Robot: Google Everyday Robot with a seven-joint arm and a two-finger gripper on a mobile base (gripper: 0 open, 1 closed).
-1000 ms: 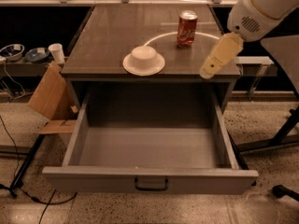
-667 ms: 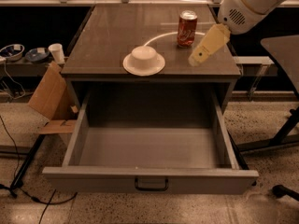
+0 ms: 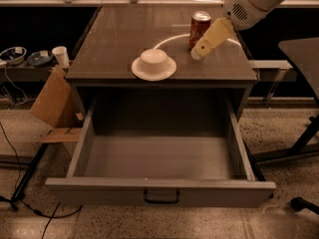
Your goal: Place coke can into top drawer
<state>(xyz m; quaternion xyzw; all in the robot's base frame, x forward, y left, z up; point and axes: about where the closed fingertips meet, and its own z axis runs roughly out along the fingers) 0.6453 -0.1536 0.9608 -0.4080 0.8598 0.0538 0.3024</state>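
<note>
- Since the earlier frames the gripper [image 3: 197, 54] had moved left and further back across the cabinet top [image 3: 124, 34], from near its front right corner to a spot just beside the coke can [image 3: 200, 28]; the can, the bowl and the drawer had kept their places.
- Camera view: the gripper, a cream tapered piece, slanted down and to the left from the white arm [image 3: 249, 4], which entered from the upper right corner.
- Its tip lay at the lower right side of the coke can, well above the cabinet top; whether it touched the can could not be told.
- Whether the gripper was wide or narrow could not be told either, and it held nothing that could be seen.
- The coke can stood upright on the right rear part of the cabinet top, silver top up, outside the drawer.
- A white bowl [image 3: 153, 58] sat upturned on a white plate [image 3: 144, 73] near the front edge of the top, left of the can and apart from it.
- A pale curved streak [image 3: 172, 40] ran across the top between the plate and the can.
- The top drawer [image 3: 159, 158] stood pulled fully out below the cabinet top, its grey inside bare, with a small dark handle [image 3: 161, 197] at the centre of its front panel.
- A folded piece of cardboard [image 3: 52, 103] leaned against the cabinet's left side.
- Left of it, on a low shelf, stood a white paper cup [image 3: 61, 56] beside two small bowls [image 3: 13, 54].
- Dark cables [image 3: 10, 153] trailed over the speckled floor [image 3: 279, 128] at the left.
</note>
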